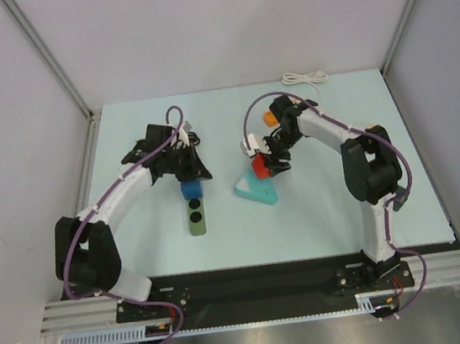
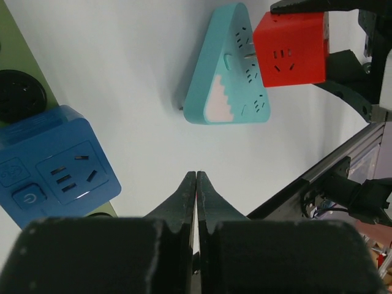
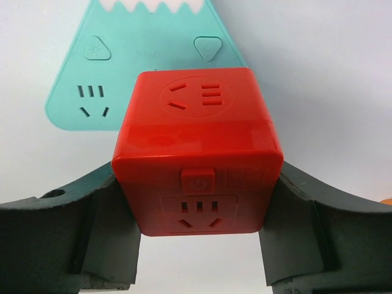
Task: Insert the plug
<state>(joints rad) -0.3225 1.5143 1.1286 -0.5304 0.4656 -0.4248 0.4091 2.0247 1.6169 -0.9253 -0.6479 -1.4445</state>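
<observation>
The small black plug's looped black cord shows just behind my left gripper. My right gripper (image 3: 199, 187) is shut on a red cube socket (image 3: 199, 141), with one finger on each side. It holds the cube at the far edge of a teal triangular power strip (image 3: 79, 86). In the left wrist view the red cube (image 2: 291, 49) has metal prongs pointing at the teal strip (image 2: 229, 67). My left gripper (image 2: 196, 176) is shut with nothing visible between the fingers, just right of a blue cube socket (image 2: 55, 159). From above, the red cube (image 1: 259, 166) sits over the teal strip (image 1: 256, 190).
The blue cube (image 1: 191, 190) sits on an olive-green strip (image 1: 196, 219) that has black round sockets. An orange power strip (image 1: 270, 118) lies behind the right gripper, and its coiled white cord (image 1: 303, 79) lies at the far edge. Frame rails border the table.
</observation>
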